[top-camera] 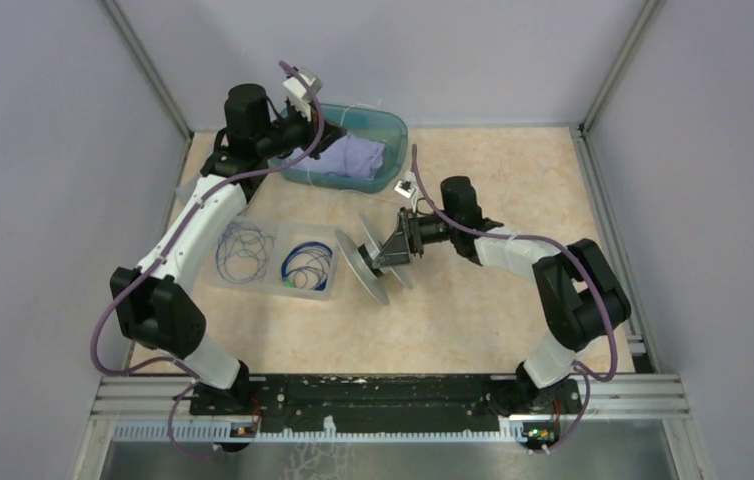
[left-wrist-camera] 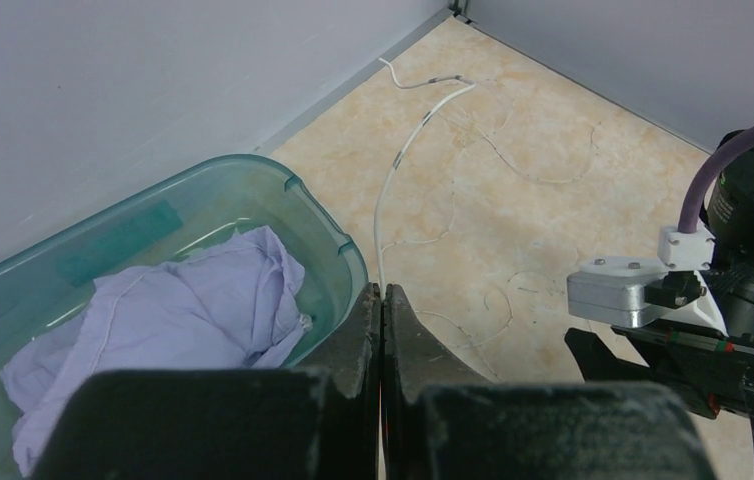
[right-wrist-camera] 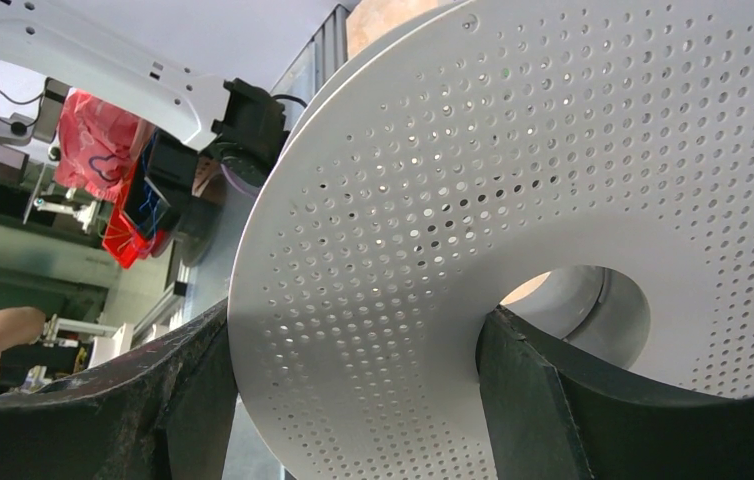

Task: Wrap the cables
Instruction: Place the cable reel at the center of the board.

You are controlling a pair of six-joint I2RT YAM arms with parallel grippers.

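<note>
My left gripper point(top-camera: 321, 140) is at the back left, by the teal bin point(top-camera: 393, 130). In the left wrist view its jaws point(left-wrist-camera: 383, 300) are pressed shut on a thin whitish cable point(left-wrist-camera: 398, 160) that runs from the fingertips across the floor toward the far corner. Two blue cable coils point(top-camera: 243, 250) point(top-camera: 308, 262) lie in a clear tray point(top-camera: 263, 222). My right gripper point(top-camera: 393, 255) holds a white perforated spool point(top-camera: 368, 265) mid-table. In the right wrist view point(right-wrist-camera: 353, 330) one finger is through the spool's centre hole and the other is outside the flange point(right-wrist-camera: 513, 150).
The teal bin point(left-wrist-camera: 333, 225) holds a crumpled lavender cloth point(left-wrist-camera: 193, 300). The right arm's wrist camera block point(left-wrist-camera: 623, 290) shows at the right of the left wrist view. Grey walls and metal posts close in the back and sides.
</note>
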